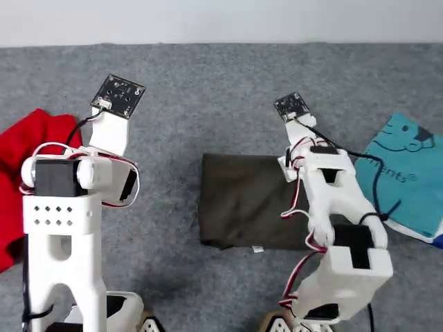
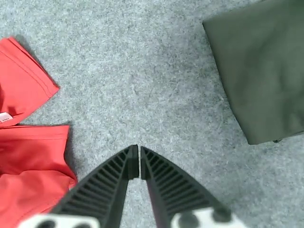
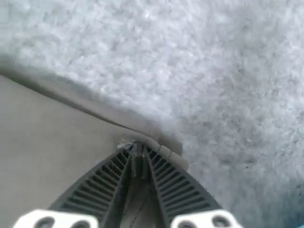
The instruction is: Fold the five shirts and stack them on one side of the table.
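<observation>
Grey carpeted table [image 1: 208, 90]: I see my right gripper [image 3: 138, 160] clamped tight on the edge of the olive shirt [image 1: 242, 204]. My left gripper [image 2: 139, 164] hangs closed and empty near the red shirt [image 2: 28, 171].

Table cover [image 1: 208, 90] is plain mottled grey all over. Red shirt [image 1: 28, 149] is solid bright red. Olive shirt [image 1: 242, 207] is a flat dark olive with no print. Teal shirt [image 1: 405, 173] has a darker blue line-drawn cartoon on it. Left arm [image 1: 62, 214] and right arm [image 1: 346, 207] are white with black motors. Left gripper [image 2: 139, 154] and right gripper [image 3: 139, 153] are both black and ribbed.
</observation>
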Robot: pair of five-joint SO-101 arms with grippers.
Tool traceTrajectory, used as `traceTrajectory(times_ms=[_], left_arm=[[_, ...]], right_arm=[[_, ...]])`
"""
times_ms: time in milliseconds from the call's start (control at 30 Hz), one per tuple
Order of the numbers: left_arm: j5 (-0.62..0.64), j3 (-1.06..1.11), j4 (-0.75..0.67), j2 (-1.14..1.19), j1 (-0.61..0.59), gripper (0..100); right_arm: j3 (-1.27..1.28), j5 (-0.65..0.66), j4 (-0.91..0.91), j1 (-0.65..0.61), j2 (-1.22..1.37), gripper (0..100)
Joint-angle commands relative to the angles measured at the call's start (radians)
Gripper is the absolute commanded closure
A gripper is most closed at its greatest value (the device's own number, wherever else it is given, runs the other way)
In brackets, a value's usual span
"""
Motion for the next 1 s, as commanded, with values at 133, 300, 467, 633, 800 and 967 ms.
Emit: traceTrajectory(times_ms=[133,300,467,633,800,967], left_arm=[[-0.012,-0.005,0.018,-0.02,-0.008,99],[-0.012,-0.005,0.018,-0.02,-0.008,99],[-0.012,-0.005,0.018,-0.02,-0.008,99],[-0.012,-0.004,0.018,-0.02,-0.008,99],[-0.012,0.033,0.018,-0.021,-0.008,99],[-0.014,0.076,0.018,-0.028,-0.008,99]], right_arm=[[-0.224,-0.002,0.234,-0.074,-0.059,98.3],[-0.339,-0.184,0.496,-0.143,-0.154,93.1],[-0.384,-0.385,0.727,-0.147,-0.188,71.6],[-0.347,-0.532,0.819,-0.154,-0.174,65.8],[-0.278,-0.563,0.754,-0.162,-0.079,65.8],[-0.235,-0.562,0.633,-0.151,0.054,65.9]])
